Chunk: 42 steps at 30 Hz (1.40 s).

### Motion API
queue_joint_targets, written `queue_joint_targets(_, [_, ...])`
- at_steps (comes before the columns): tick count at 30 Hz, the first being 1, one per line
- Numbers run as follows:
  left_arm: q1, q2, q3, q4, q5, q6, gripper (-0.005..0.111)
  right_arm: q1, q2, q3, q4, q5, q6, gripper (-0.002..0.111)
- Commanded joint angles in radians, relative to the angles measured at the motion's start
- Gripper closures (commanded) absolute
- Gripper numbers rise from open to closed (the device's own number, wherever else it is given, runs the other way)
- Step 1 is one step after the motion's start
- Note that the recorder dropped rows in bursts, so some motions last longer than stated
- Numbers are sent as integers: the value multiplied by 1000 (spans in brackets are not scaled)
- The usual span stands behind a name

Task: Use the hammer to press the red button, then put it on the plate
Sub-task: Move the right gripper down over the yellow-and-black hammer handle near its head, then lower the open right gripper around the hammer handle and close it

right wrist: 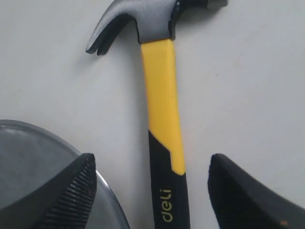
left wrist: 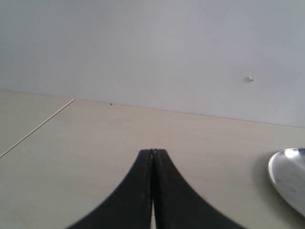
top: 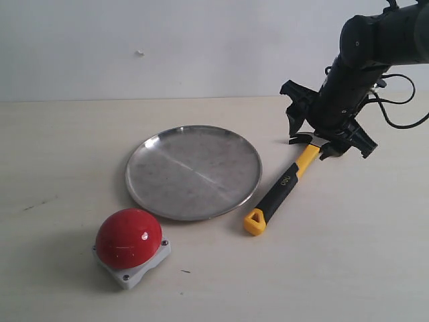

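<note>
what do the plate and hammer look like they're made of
The plate looks like stainless steel: grey, softly reflective, with fine scratches. The hammer has a handle that seems to be matte plastic or rubber, yellow and black. Its head looks like dull grey steel.

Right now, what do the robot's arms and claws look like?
The right arm is glossy black with rounded joints and black cables looping off it. The right gripper has black fingers with ridged inner faces; the left gripper shows smooth, curved black ones.
</note>
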Motion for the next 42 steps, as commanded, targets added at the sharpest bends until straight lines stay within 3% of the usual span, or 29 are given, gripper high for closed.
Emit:
queue_joint_targets(1, [2, -5, 2, -7, 0, -3, 107, -1, 1, -10, -29, -35, -1, 43])
queue_joint_targets(14, [2, -5, 2, -7, 0, -3, 107, -54, 3, -20, -41, -40, 59, 47])
queue_joint_targets(25, [2, -5, 2, -7, 0, -3, 107, -60, 152, -261, -9, 245, -21, 47])
queue_joint_targets(42, [2, -5, 2, -7, 0, -3, 107, -88, 286, -398, 36, 280, -58, 46])
